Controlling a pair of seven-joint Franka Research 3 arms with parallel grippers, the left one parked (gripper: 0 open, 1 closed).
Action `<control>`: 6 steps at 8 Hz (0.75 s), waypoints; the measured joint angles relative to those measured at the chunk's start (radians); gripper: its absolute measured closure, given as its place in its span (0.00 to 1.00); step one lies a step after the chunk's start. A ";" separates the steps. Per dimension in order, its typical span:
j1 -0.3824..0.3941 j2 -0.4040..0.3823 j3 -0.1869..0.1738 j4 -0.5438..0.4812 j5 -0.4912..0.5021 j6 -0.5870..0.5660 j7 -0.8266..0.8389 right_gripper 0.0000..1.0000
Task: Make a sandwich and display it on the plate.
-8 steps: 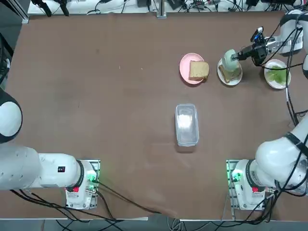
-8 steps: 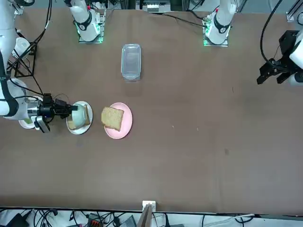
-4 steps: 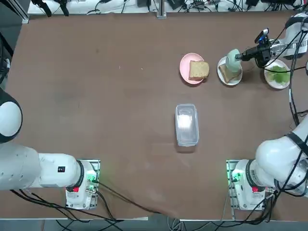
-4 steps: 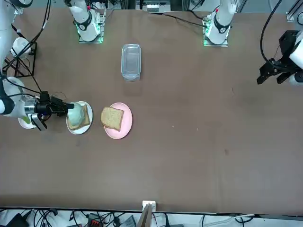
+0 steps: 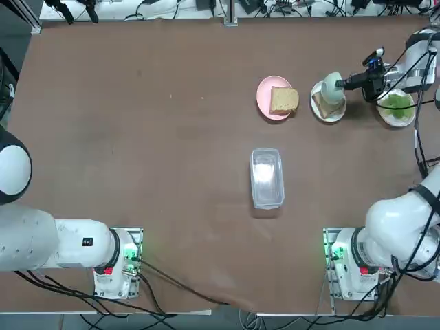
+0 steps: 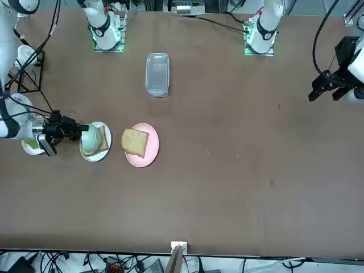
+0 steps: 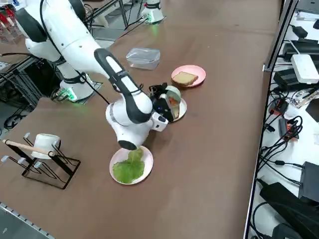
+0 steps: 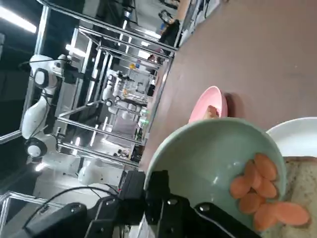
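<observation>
clearly the right gripper [image 8: 163, 198] is clamped tight on the rim of a pale-green cup [image 8: 213, 158], tipped on its side over the white plate [image 5: 328, 113] so orange slices [image 8: 260, 191] spill onto the bread slice [image 8: 302, 186] lying there; lettuce [image 5: 396, 104] waits nearby.

Right arm [image 7: 107, 59]: glossy white rounded shells with a dark band along the forearm, ending in a bulbous white wrist housing [image 7: 128, 119]. Right gripper [image 5: 352, 82] was black and boxy, a small blue-tipped part at its 1 o'clock in the top view, black cables looping off the wrist. Base [image 5: 350, 265] was a white column on a square metal plate, lit green with a red spot; black cables trailed from it.
</observation>
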 joint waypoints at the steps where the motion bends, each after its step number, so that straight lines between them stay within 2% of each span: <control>1: -0.005 0.006 0.000 0.000 0.010 -0.008 -0.007 0.96; 6: -0.025 0.007 0.001 0.003 0.028 -0.049 -0.015 0.96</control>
